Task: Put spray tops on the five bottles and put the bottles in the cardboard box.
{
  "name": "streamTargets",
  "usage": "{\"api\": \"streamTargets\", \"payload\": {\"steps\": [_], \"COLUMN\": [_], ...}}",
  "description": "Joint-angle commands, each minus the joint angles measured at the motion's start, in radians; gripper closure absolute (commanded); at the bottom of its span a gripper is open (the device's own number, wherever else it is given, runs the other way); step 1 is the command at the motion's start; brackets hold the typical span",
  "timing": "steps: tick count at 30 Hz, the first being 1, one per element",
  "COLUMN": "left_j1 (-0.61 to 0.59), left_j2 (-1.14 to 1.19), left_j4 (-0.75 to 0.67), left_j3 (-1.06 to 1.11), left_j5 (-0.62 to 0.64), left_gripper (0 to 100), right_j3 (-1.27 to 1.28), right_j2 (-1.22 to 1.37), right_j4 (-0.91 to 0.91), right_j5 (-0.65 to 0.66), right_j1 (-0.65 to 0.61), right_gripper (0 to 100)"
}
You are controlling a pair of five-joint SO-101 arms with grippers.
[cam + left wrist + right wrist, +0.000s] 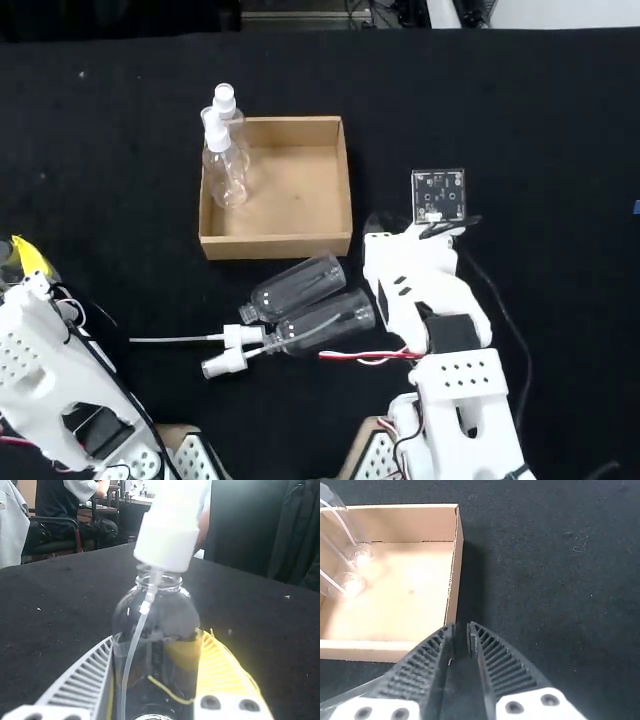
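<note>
Left gripper (pixel 156 641) clamps bottle (pixel 155 612), spray top (pixel 167 535) tilted over neck. Right gripper (pixel 461 628) narrow, empty, beside cardboard box (pixel 453 580) corner.

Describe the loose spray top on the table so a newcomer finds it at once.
Start at the cardboard box; two bottles lie on the black cloth just in front of it. At their necks lies the loose spray top, set apart by its thin tube stretching bare across the cloth, while the other spray top's tube runs into a bottle.
</note>
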Motion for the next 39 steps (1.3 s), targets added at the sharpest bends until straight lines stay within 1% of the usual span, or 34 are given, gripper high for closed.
{"api": "streamTargets", "payload": {"steps": [1,3,8,11,29,39], "left_j1": [-0.016,-0.016,-0.016,-0.016,-0.018,-0.007], "left_j2": [-0.041,-0.048,-0.035,-0.035,-0.052,-0.250], "left_j4": [-0.018,-0.018,-0.018,-0.018,-0.021,-0.017], "left_j3": [0.008,0.008,0.005,0.010,-0.005,0.064], "left_j5": [-0.008,-0.008,-0.002,-0.002,-0.008,-0.008], "left_gripper": [97,94,75,70,69,69], "right_j3": [-0.008,-0.005,-0.005,-0.005,-0.005,-0.005], "right_j2": [-0.033,-0.033,-0.033,-0.033,-0.033,-0.033], "right_j4": [-0.034,-0.037,-0.038,-0.038,-0.038,-0.038], "right_j5": [-0.008,-0.008,-0.008,-0.008,-0.008,-0.008], "right_j1": [-0.015,-0.015,-0.015,-0.015,-0.015,-0.015], "right_gripper": [97.8,97.8,97.8,97.8,97.8,97.8]}}
